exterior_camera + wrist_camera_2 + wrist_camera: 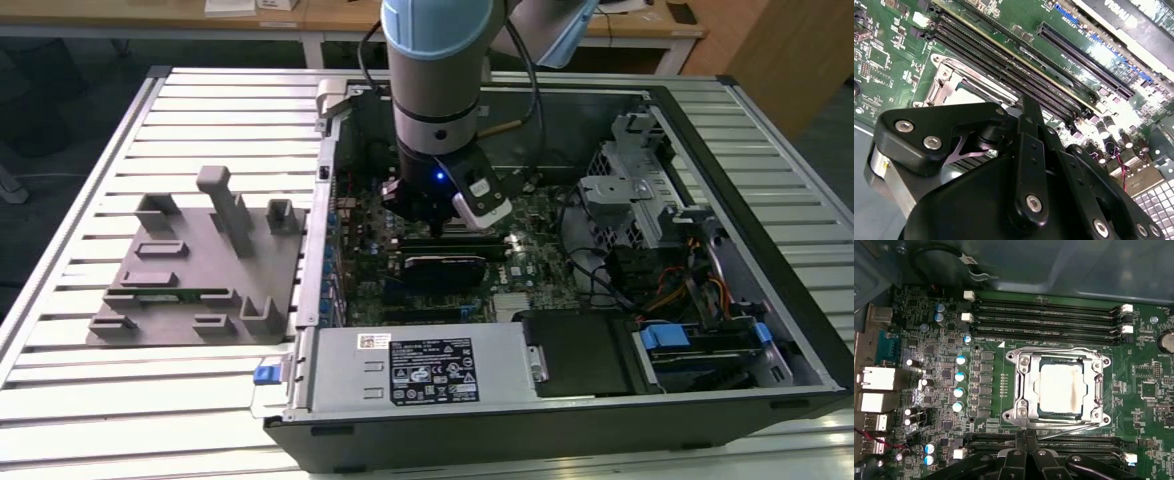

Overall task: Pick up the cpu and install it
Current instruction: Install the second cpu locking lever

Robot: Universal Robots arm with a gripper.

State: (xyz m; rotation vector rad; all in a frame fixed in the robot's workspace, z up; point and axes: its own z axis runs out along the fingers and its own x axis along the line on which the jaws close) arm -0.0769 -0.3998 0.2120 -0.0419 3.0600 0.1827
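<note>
While the gripper hung inside the case above the motherboard, the cpu sat in its socket; its jaws looked pressed together, holding nothing.

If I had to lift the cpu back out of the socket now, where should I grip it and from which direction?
The cpu lies flat in the socket, its pale lid facing up and the metal socket frame closely ringing all four edges. Probably come straight down from above and take two opposite lid edges; a sideways approach looks blocked by the frame. The gripper sits beside the socket.
</note>
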